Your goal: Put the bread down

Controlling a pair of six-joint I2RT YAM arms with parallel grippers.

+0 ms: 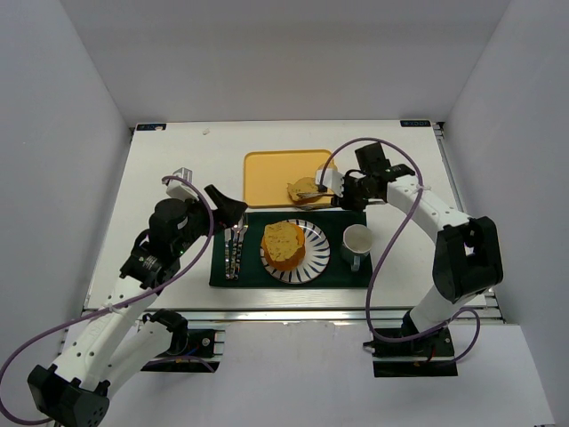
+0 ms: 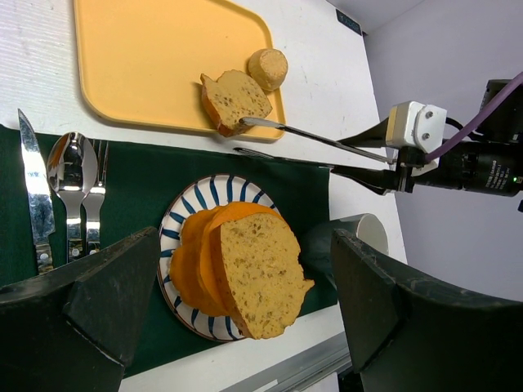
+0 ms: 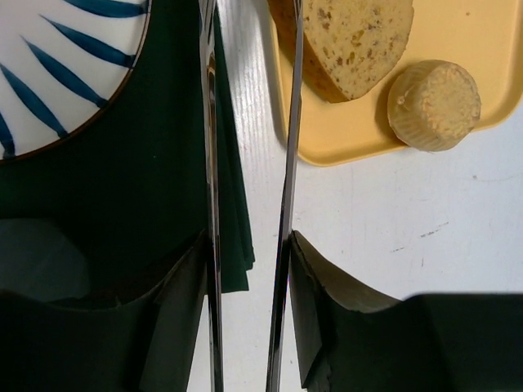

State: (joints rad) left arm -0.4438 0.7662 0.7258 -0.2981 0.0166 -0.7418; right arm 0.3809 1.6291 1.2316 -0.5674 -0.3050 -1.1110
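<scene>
I hold the right gripper (image 3: 249,286) clamped on a pair of metal tongs (image 3: 290,163), its two fingers pressed against the outsides of the blades. The blades stand apart with a strip of white table (image 3: 392,229) showing between them. One slice of bread (image 3: 351,41) lies on the yellow tray (image 3: 482,49), right at the tip of the tray-side blade, which appears to touch its crust. A small round tan piece (image 3: 433,104) sits just beyond that slice, farther out from the blade. The other blade runs along the edge of the dark green placemat (image 3: 163,180), with the blue-striped plate (image 3: 57,73) off to its outer side.

On that plate the orange bun (image 2: 192,261) carries a speckled slice (image 2: 261,282) leaning against it. Both sit off to the right of my left gripper (image 2: 245,245), whose fingers are spread wide and hold nothing. A knife (image 2: 37,204), a spoon (image 2: 72,167) and a fork (image 2: 96,204) lie on the mat beside one finger. A grey-green cup (image 2: 364,233) stands by the other.
</scene>
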